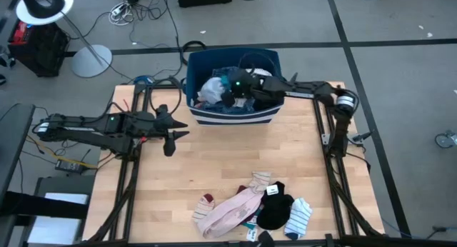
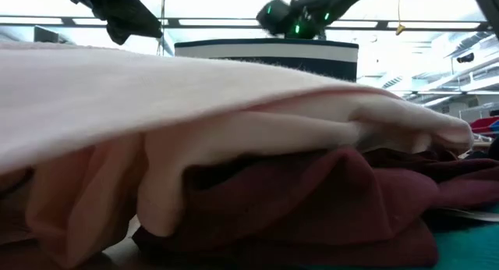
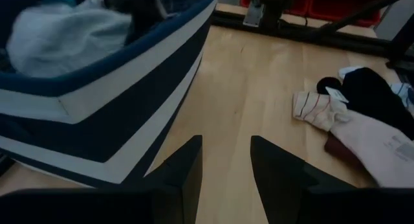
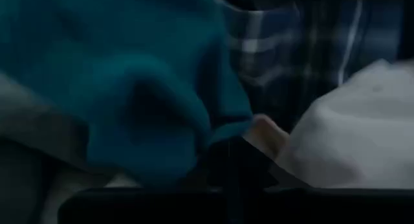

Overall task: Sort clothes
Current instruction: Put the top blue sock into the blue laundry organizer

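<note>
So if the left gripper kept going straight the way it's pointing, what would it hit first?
Probably bare table: the left gripper aims past the bin, with the sorted clothes off to the other side. Depth is uncertain.

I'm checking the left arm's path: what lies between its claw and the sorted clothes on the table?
Only bare wooden table lies between the left claw and the sorted clothes, per the high view.

Navy white-striped bin; pink garment; black sock.
</note>
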Tool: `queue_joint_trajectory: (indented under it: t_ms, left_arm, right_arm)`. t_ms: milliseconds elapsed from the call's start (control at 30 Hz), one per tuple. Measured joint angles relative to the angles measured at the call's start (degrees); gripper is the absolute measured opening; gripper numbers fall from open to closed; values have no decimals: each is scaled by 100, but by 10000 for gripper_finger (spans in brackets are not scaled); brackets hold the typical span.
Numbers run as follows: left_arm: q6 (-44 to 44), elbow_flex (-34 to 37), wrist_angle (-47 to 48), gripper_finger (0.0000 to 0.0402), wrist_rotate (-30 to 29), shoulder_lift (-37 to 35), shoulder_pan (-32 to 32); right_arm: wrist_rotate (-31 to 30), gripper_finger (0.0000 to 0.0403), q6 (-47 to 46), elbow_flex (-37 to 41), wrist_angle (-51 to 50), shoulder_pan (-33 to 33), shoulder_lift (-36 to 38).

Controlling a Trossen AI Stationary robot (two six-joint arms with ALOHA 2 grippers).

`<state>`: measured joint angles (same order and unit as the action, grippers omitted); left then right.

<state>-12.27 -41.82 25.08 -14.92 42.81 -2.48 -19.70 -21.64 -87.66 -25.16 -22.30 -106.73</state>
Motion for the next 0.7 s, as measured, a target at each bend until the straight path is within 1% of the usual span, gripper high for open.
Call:
queue_joint_trajectory:
  t_ms: [167, 333, 467, 700]
  left_arm:
    - [0, 0, 31, 136, 0, 96, 0]
    - [0, 0, 13, 136, -2, 247, 0]
    - [-17, 0, -7, 136, -61, 348, 0]
    - [-70, 2, -4, 136, -93, 409, -1]
  right_arm:
    - [297, 6, -363, -42, -402, -228, -494]
    - [433, 15, -398, -29, -275, -267, -563]
    - [484, 39, -47, 4, -95, -256, -299]
    - [549, 111, 408, -29, -244, -241, 766]
